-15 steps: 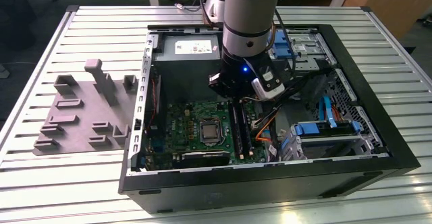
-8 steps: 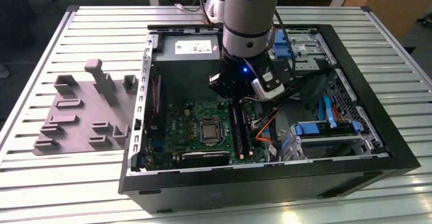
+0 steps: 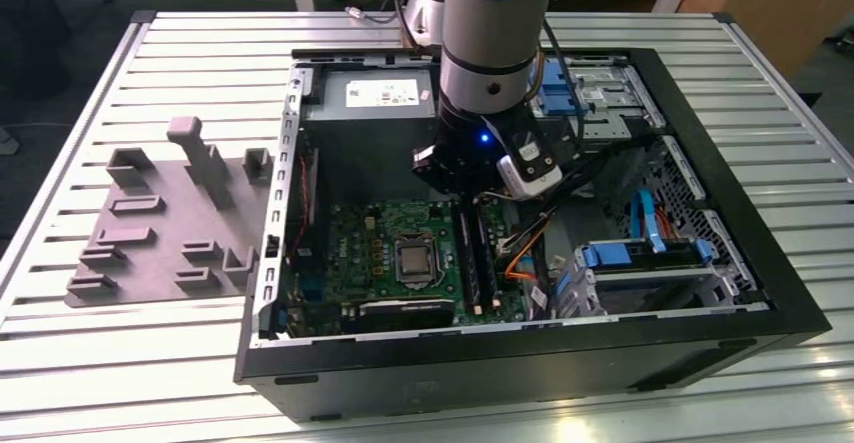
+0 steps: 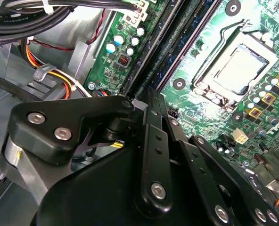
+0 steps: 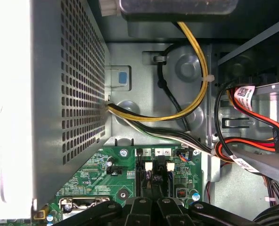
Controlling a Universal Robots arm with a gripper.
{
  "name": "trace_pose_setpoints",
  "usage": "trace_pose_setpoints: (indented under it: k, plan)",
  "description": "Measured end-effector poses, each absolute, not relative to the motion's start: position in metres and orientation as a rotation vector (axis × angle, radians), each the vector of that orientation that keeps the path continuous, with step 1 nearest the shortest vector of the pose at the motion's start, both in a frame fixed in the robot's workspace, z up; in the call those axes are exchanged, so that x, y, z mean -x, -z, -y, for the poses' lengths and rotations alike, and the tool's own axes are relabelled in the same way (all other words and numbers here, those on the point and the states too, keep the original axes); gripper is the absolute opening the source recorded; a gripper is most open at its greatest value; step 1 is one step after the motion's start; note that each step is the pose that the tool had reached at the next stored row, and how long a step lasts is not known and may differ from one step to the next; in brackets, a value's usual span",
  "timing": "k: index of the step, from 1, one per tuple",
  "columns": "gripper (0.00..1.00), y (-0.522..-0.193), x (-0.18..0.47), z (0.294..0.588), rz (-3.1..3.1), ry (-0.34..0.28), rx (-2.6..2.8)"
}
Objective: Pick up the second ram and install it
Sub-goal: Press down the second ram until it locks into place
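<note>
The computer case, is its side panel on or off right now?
Off. In the exterior view the computer case lies open-side up, with the motherboard and cables exposed and the arm reaching inside.

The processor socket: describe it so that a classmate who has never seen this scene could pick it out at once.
In the exterior view, find the open black computer case, then the big green motherboard inside it. Near the board's middle sits the processor socket, the one square part with a silvery plate in a metal frame, unlike the long black slots beside it.
</note>
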State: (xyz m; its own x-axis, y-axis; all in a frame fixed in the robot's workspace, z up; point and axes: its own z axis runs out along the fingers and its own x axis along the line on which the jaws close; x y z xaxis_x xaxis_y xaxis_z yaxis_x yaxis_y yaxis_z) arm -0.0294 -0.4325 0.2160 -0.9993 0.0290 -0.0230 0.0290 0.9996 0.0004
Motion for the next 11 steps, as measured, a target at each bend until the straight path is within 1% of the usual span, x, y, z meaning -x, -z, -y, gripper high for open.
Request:
trace_pose_setpoints:
  k: [11]
  plan:
    - [0.11,-0.2152,0.0294,0.4325,-3.118,0.0,-0.045]
